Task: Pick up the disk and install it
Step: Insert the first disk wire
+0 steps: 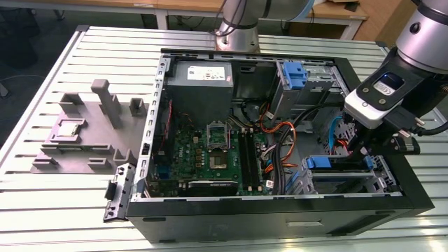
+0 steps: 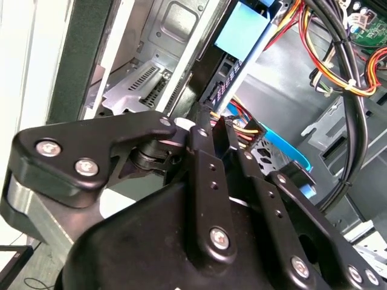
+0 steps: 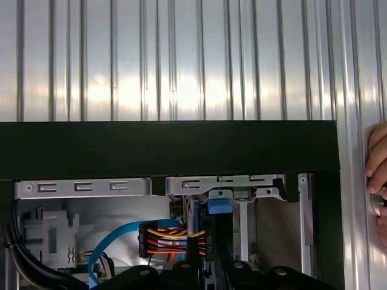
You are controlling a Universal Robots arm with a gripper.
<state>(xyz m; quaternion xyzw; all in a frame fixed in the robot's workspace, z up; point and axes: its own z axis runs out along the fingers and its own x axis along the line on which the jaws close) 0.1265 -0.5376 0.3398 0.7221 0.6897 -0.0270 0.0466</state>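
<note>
My gripper point(image 1: 364, 149) is lowered inside the computer case point(image 1: 280, 210) at the drive bay, partly open, with the disk point(image 2: 233, 57) standing on edge in the bay, apparently for seating.

Ribbed silver tabletop point(image 3: 181, 60): fills the upper part of the frame, slats running vertically. Black case wall point(image 3: 169, 148): a wide horizontal band across mid-frame. Silver metal cage rails point(image 3: 84, 187): directly under that band. Bundle of yellow, red and black wires point(image 3: 172, 238): lower centre, beside a light-blue cable point(image 3: 112, 238) that loops at lower left. Blue plastic piece point(image 3: 219, 206): just right of the wires. Black gripper parts point(image 3: 205, 279): along the bottom edge. Person's fingers point(image 3: 378, 175): at the right edge.
</note>
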